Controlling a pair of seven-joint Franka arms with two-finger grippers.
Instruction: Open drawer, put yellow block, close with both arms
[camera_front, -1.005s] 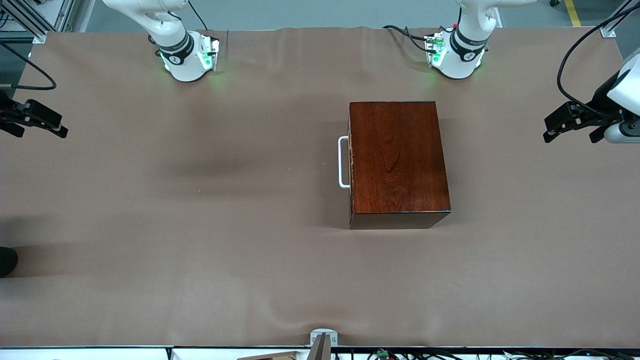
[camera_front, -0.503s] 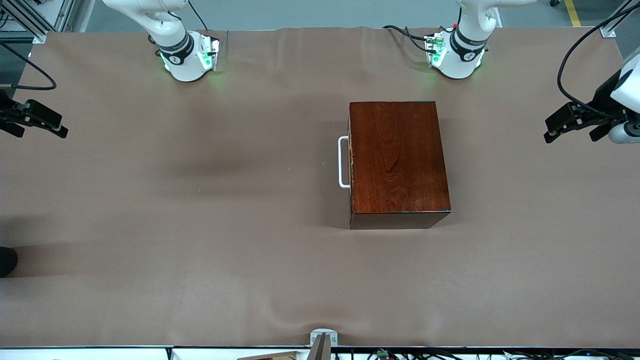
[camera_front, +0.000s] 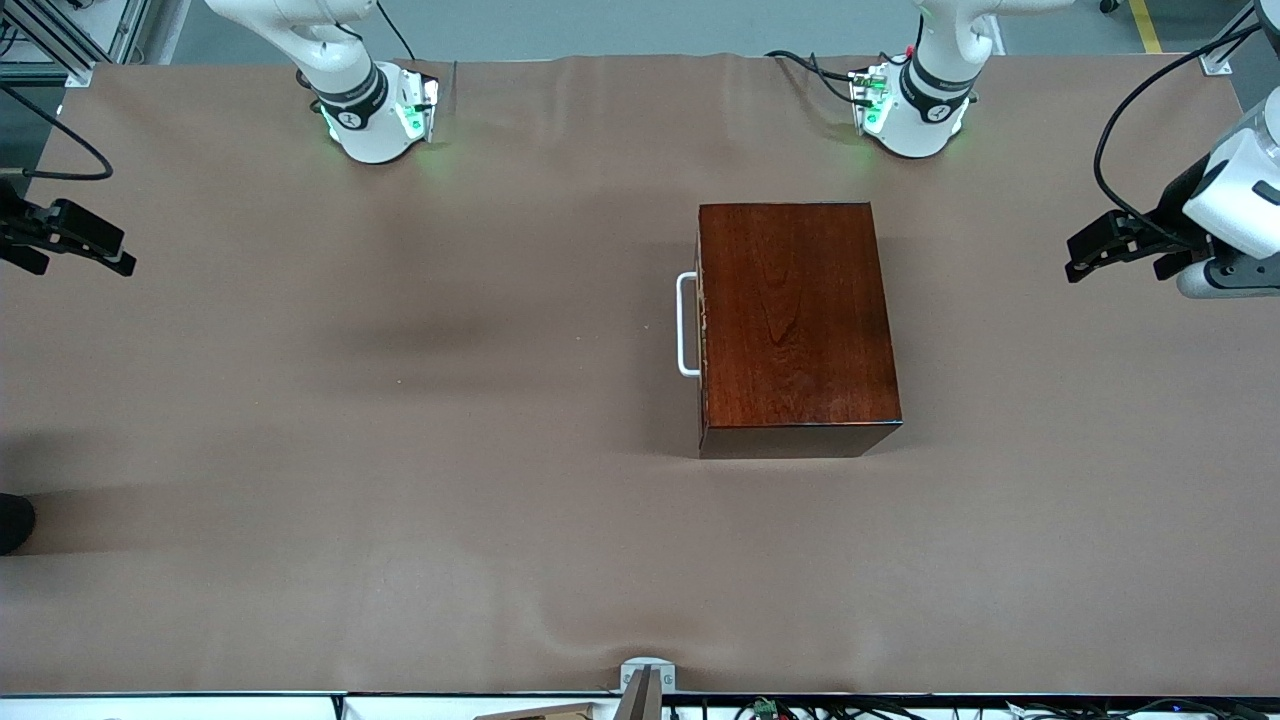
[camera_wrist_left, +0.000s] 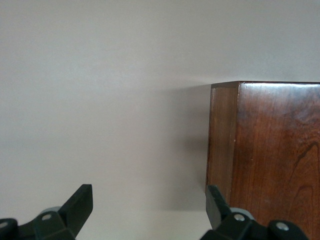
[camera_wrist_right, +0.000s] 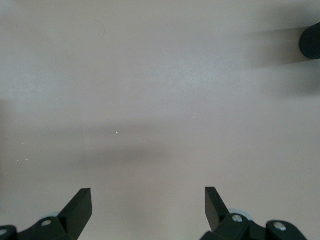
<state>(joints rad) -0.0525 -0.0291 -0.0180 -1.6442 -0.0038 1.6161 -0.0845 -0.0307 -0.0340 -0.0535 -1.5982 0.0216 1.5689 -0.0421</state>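
The dark reddish-brown wooden box (camera_front: 795, 315) stands on the table toward the left arm's end. Its drawer (camera_front: 702, 340) is pushed fully in, and the white bar handle (camera_front: 686, 325) faces the right arm's end. The yellow block is out of view. My left gripper (camera_front: 1115, 268) hangs open and empty over the table at the left arm's end, apart from the box. In the left wrist view the left gripper (camera_wrist_left: 148, 200) faces the box's (camera_wrist_left: 270, 160) near corner. My right gripper (camera_front: 85, 266) waits open over the right arm's end; the right wrist view shows this gripper (camera_wrist_right: 148, 199) over bare cloth.
A brown cloth (camera_front: 450, 450) covers the whole table. A dark rounded object (camera_front: 14, 520) pokes in at the right arm's end of the table and also shows as a dark rounded object (camera_wrist_right: 311, 42) in the right wrist view. A small metal mount (camera_front: 646, 678) sits at the near edge.
The left gripper has shifted a little toward the box. The right arm and the box have not moved.
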